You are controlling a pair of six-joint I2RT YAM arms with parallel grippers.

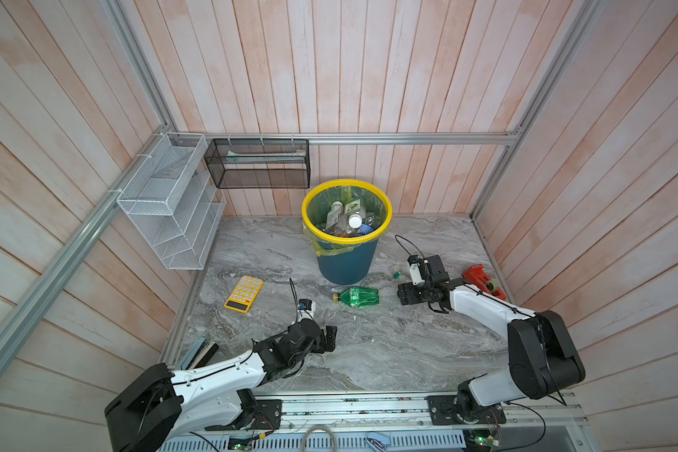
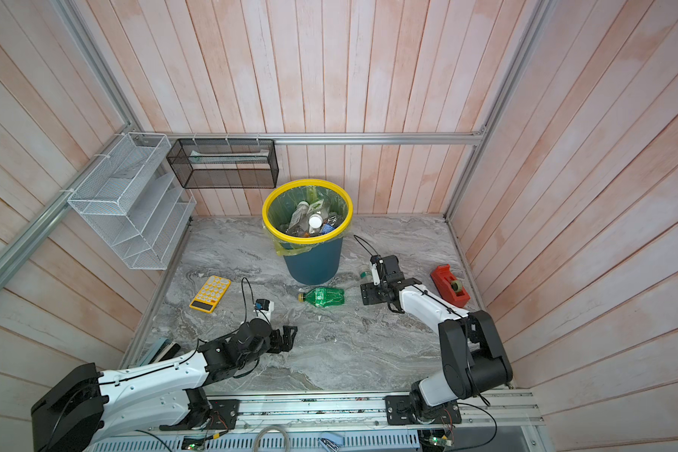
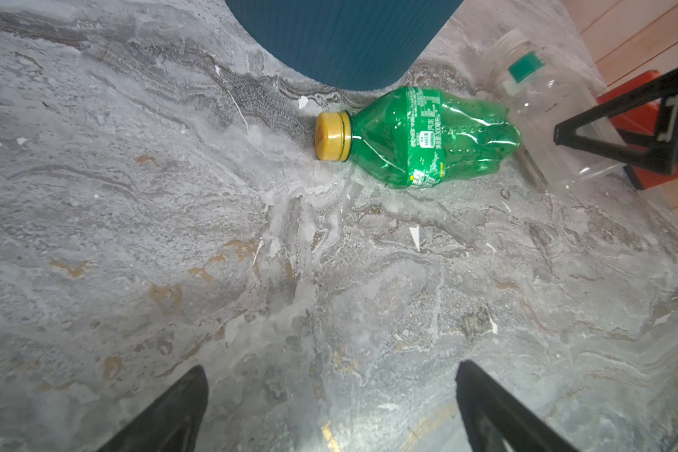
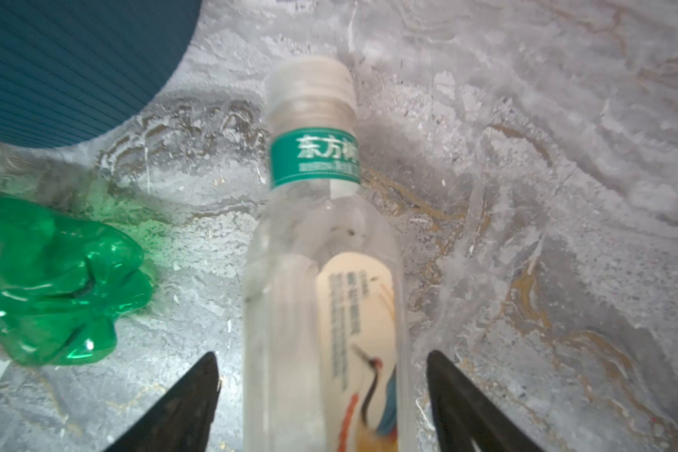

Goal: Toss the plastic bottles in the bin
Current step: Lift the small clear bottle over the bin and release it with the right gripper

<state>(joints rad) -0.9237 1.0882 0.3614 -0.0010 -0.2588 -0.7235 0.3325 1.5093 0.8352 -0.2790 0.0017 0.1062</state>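
Right wrist view: clear bottle (image 4: pixel 321 250), cap pointing away from gripper (image 4: pixel 321 354).

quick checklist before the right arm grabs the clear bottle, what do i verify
1. Clear bottle sits between the right gripper jaws: ok.
2. Jaws shut on it: not ok, a gap shows on each side.
3. Green bottle outside the grip: ok, it lies apart, off to one side.
4. Left gripper out of the way: ok, open, empty, short of the green bottle.
5. Bin has room: ok, the bottles inside sit below the rim.
6. Lift path to the bin: cannot tell, the bin stands far taller than the bottle.
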